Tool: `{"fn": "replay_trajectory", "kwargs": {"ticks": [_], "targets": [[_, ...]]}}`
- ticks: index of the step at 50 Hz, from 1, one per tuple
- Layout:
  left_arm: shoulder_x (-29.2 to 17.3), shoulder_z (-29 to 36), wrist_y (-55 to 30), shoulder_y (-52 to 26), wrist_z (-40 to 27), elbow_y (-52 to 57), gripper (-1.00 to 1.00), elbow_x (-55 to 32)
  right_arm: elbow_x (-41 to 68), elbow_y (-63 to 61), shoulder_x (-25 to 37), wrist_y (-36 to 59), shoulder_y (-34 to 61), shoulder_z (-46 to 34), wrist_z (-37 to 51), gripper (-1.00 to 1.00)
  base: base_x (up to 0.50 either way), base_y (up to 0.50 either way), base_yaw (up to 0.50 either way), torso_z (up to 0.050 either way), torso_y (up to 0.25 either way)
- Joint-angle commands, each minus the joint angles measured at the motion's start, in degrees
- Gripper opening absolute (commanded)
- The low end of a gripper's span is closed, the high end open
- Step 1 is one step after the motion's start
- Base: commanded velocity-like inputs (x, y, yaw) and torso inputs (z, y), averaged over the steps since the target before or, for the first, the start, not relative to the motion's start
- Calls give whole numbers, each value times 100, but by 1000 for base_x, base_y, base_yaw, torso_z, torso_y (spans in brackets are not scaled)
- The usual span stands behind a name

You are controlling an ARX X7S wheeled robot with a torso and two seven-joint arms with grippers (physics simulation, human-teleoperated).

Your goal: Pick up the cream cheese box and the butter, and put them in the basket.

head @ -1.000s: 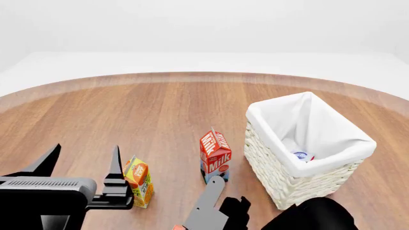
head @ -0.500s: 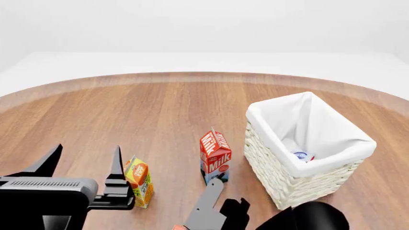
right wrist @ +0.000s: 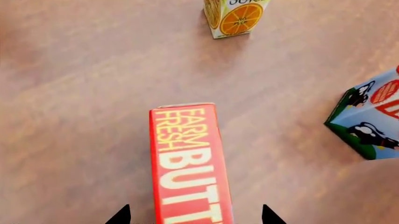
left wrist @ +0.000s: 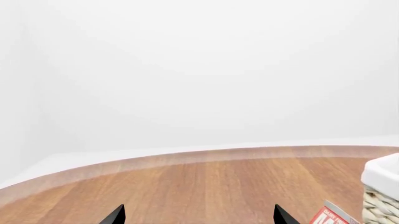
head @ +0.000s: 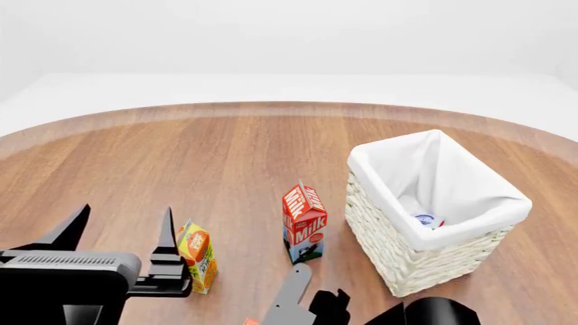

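Butter (right wrist: 190, 163) flat on tabletop (head: 226, 162) between spread fingertips of right tool (right wrist: 193, 215), apparently untouched, left tool (head: 118, 230) spread, empty, cream cheese box (head: 426, 220) inside basket (head: 434, 203).

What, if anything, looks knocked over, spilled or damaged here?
Nothing stands out. The red-and-white milk carton and orange juice carton stand upright on the wooden table; the red butter box looks intact.
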Motion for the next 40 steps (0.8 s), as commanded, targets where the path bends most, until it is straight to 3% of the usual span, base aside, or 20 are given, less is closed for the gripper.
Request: {"fn": "replay_trajectory", "kwargs": {"ticks": [1, 40], "targets": [[3, 31, -5, -33, 0, -8, 100, -9, -272, 133, -15, -148, -45, -226, -198, 100, 0, 0, 0, 0, 0], [-22, 85, 54, -30, -12, -10, 100, 14, -970, 724, -86, -551, -88, -831, -674, 100, 0, 0, 0, 0, 0]]}}
